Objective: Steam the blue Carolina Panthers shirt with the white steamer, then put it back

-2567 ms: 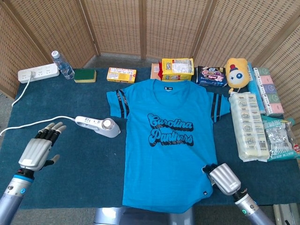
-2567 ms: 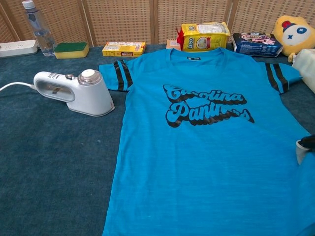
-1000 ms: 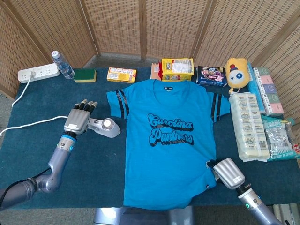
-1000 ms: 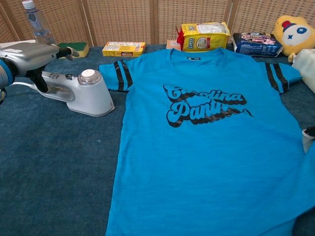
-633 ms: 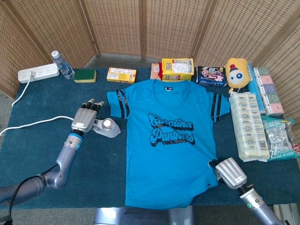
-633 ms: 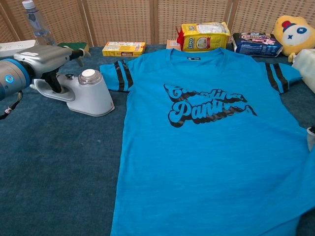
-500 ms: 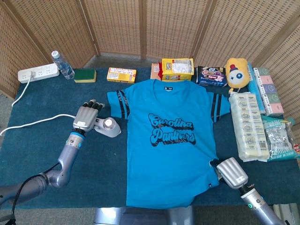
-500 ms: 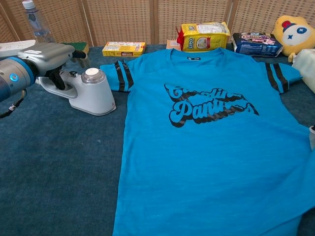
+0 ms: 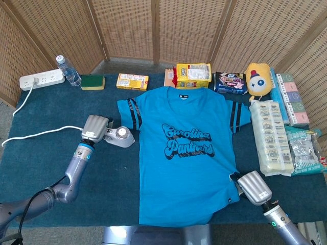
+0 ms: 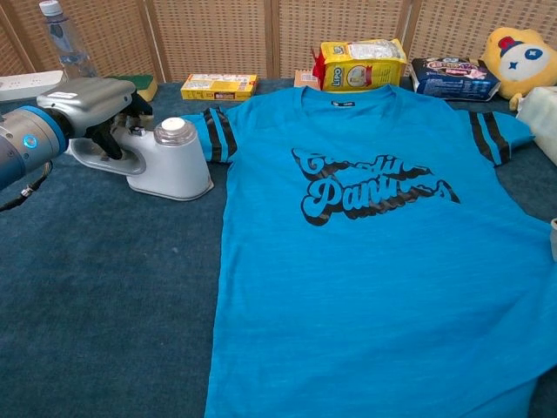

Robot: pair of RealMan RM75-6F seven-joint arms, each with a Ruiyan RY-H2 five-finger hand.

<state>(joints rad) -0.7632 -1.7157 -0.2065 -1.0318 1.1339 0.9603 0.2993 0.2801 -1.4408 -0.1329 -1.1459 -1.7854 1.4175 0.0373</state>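
The blue Carolina Panthers shirt (image 9: 179, 153) (image 10: 365, 261) lies flat, front up, on the dark blue table cloth (image 9: 41, 168). The white steamer (image 9: 118, 136) (image 10: 174, 161) stands just left of the shirt's sleeve, base on the cloth. My left hand (image 9: 95, 127) (image 10: 91, 100) grips its handle, fingers curled around it. At the shirt's lower right hem my right hand (image 9: 254, 187) holds the fabric edge with its fingers closed. In the chest view only a sliver of that hand shows at the right edge.
The steamer's white cable (image 9: 36, 135) runs left to a power strip (image 9: 42, 79). Along the back stand a water bottle (image 9: 68, 70), sponge (image 9: 92, 81), yellow box (image 9: 132, 81), yellow bag (image 9: 193, 75) and plush toy (image 9: 258, 80). Packaged goods (image 9: 273, 137) line the right side.
My left hand reached the steamer, closed around its handle and slid it slightly right toward the sleeve. My right hand drew the shirt's hem a little to the right.
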